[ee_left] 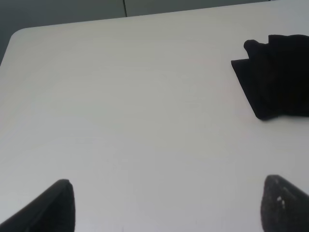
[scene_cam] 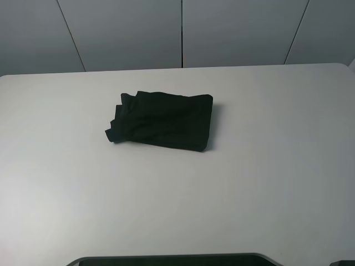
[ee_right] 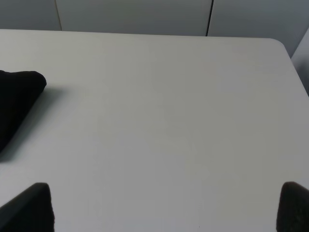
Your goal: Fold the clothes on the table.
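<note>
- Shirt (scene_cam: 161, 121): black, lying as a compact folded bundle on the table (scene_cam: 266, 183), a little left of centre and toward the far side. No print shows. Long axis runs left to right; the left end is stepped and ragged, the right end a clean fold.
- Left gripper (ee_left: 166, 205): jaws spread wide, empty, hovering over bare tabletop. The shirt lies ahead and toward the middle, well apart.
- Right gripper (ee_right: 166, 208): jaws spread wide, empty, likewise over bare tabletop, the shirt ahead and toward the middle.
- Nearer arm: probably the left, though not clearly.
- Judgement: folding looks largely complete; only the untidy left end might need squaring.
</note>
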Available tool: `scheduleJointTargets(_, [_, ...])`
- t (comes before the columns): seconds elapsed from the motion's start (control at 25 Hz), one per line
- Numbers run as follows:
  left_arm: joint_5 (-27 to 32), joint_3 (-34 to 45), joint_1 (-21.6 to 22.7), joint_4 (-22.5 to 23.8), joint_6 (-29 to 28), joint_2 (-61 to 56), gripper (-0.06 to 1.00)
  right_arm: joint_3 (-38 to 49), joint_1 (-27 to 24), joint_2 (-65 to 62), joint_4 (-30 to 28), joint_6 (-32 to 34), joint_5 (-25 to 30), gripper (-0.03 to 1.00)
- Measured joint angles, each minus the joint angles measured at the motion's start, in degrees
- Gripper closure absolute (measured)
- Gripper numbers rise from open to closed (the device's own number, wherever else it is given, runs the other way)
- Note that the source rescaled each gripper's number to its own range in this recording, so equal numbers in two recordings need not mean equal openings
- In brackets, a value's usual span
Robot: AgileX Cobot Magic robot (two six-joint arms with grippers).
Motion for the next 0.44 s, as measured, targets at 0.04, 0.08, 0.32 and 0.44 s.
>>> scheduleJointTargets(0.04, [0.0,0.0,0.0,0.0,0.0,0.0,-0.05,0.0,0.0,0.0,0.0,0.0,0.0,-0.03])
scheduleJointTargets(0.08, [0.0,0.0,0.0,0.0,0.0,0.0,-0.05,0.0,0.0,0.0,0.0,0.0,0.0,-0.03])
scheduleJointTargets(0.32, [0.0,0.0,0.0,0.0,0.0,0.0,-0.05,0.0,0.0,0.0,0.0,0.0,0.0,-0.03])
scheduleJointTargets(0.44, [0.0,0.0,0.0,0.0,0.0,0.0,-0.05,0.0,0.0,0.0,0.0,0.0,0.0,-0.03])
